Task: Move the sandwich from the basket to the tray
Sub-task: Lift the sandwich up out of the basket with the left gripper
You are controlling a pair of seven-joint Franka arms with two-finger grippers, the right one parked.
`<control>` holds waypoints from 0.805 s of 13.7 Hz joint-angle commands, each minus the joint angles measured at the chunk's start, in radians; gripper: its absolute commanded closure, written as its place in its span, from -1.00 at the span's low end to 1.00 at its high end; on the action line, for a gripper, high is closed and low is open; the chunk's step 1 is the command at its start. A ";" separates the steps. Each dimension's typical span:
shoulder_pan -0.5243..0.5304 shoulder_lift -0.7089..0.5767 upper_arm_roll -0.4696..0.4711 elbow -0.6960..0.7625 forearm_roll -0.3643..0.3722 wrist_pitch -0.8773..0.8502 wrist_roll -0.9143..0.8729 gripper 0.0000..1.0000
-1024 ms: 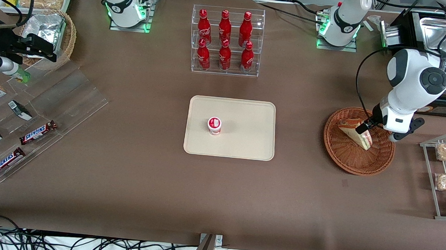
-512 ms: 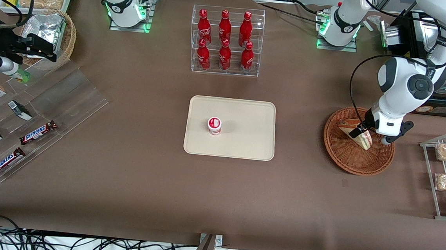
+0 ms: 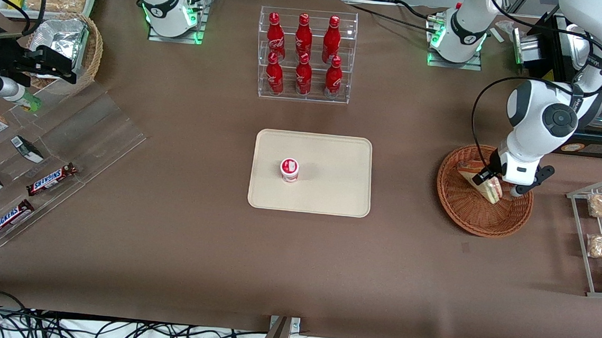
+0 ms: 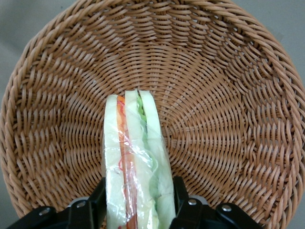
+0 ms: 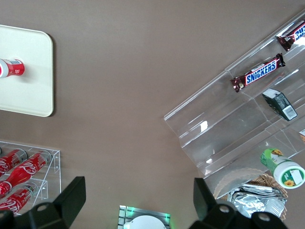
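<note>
We see the left arm bent steeply down over the basket (image 3: 475, 218), its gripper (image 4: 138, 212) pinching the sandwich (image 4: 136, 167) from both sides. The sandwich sits inside the basket, at three o'clock from the tray (image 3: 331, 192) on the bench.

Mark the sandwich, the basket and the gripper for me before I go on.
sandwich (image 4: 136, 162): left wrist view, on the wrapped cut face.
basket (image 3: 462, 209): front view, on bare woven wall nearer the camera.
gripper (image 4: 137, 202): left wrist view, midway between fingertips that flank the sandwich.
</note>
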 commanded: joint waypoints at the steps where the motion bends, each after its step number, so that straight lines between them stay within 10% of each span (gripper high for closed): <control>1: 0.003 -0.008 -0.001 -0.007 0.033 0.011 -0.022 -0.06; 3: 0.003 -0.008 -0.001 -0.006 0.033 0.008 -0.020 0.95; 11: -0.001 -0.064 -0.027 0.208 0.033 -0.328 0.098 1.00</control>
